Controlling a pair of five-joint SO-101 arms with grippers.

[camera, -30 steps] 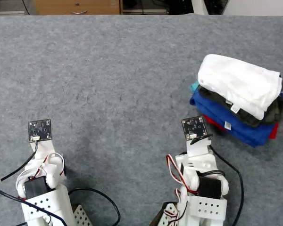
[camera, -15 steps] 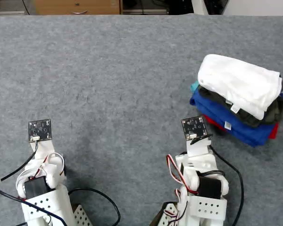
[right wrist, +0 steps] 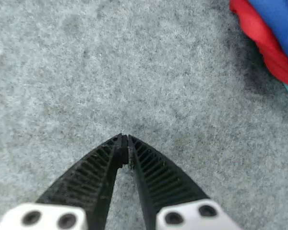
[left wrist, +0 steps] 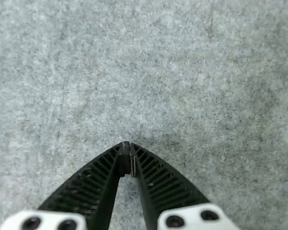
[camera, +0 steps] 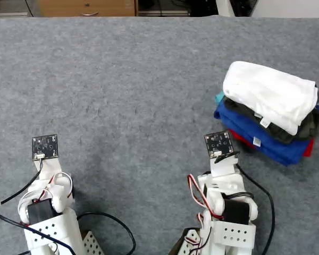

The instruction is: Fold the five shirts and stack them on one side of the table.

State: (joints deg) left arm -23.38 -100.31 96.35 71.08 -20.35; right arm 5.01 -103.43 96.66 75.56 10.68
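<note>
A stack of folded shirts rests on the right side of the grey table. A white shirt lies on top, with a dark one, a blue one, a red one and a teal edge beneath. Both arms sit pulled back at the near edge. My left gripper is shut with nothing in it, hanging over bare grey cloth. My right gripper is shut and empty too, just beside the stack's near corner, where the red shirt and blue shirt show.
The grey felt cover spreads over the whole table, with wide free room in the middle and on the left. A wooden drawer unit stands beyond the far edge. Cables trail from the arm bases at the near edge.
</note>
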